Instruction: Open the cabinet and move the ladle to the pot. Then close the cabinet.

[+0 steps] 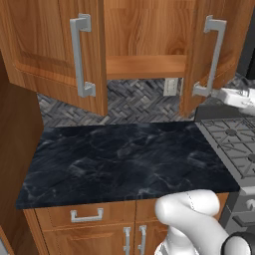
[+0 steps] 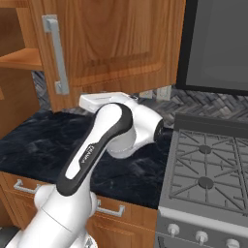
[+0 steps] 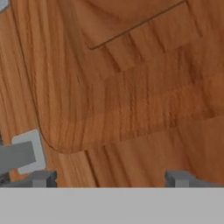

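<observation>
- Standing open, the cabinet (image 1: pixel 144 55) of reddish-brown wood hangs above the dark marble counter (image 1: pixel 124 159), with both doors swung out toward the robot
- Its left door (image 1: pixel 55 50) and right door (image 1: pixel 214 50) each carry a long silver bar handle; the left handle (image 1: pixel 79 55) and right handle (image 1: pixel 211 57) both run vertically, up and down the door, close to the inner edges
- Between the doors the inner shelf (image 1: pixel 147 66) lies level and runs left to right
- From the right base view, the right door (image 2: pixel 116 43) faces the camera with its raised panel, its handle (image 2: pixel 55 53) upright near the left edge
- The white arm (image 2: pixel 104 140) bends up from the base and reaches under that door's lower edge, the wrist close to the door
- In the hand view the gripper (image 3: pixel 111 179) looks straight at the door's wood panel (image 3: pixel 127 87), close up; the rounded corner of the raised panel sits in the lower left of the frame
- Its two fingertips (image 3: pixel 41 178) stand far apart at the two sides of the frame, spread wide, with nothing between them
- A foot of the silver handle (image 3: pixel 24 153) shows at the left edge, just beside the left fingertip; whether they touch I cannot tell
- To the right of the counter sits the stove (image 2: pixel 208 169) with grey grates, touching the counter's edge
- Below the counter, base cabinets (image 1: pixel 99 229) with short silver handles are closed
</observation>
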{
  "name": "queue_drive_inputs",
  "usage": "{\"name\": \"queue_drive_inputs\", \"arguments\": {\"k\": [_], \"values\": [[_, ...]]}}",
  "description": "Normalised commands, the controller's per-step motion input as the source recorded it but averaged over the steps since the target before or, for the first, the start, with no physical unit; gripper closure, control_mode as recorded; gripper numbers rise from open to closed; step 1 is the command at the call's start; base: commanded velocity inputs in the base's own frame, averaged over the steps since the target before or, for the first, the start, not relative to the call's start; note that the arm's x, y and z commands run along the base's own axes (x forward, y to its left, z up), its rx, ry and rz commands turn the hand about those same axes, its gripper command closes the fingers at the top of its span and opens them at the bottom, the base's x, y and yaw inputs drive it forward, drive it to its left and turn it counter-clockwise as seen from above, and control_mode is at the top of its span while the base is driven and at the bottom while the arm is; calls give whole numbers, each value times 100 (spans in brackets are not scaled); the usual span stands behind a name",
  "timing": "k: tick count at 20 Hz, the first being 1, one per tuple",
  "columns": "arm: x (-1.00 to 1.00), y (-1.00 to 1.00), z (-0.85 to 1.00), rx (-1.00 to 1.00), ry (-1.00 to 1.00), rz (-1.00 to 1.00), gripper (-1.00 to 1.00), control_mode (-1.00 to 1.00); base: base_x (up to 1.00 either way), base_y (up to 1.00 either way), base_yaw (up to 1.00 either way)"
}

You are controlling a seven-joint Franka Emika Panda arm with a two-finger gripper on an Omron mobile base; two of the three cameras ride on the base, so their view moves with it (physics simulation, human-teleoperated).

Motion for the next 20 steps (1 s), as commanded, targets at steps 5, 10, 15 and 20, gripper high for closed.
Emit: {"name": "queue_drive_inputs", "arguments": {"k": [5, 10, 15, 20], "values": [[54, 1, 0, 0, 3, 0, -100, -100, 0, 0, 0], [70, 11, 0, -2, 14, -3, -100, -100, 0, 0, 0], [73, 16, 0, -1, 16, -7, -100, -100, 0, 0, 0], [67, 22, 0, -2, 11, -10, -100, -100, 0, 0, 0]]}}
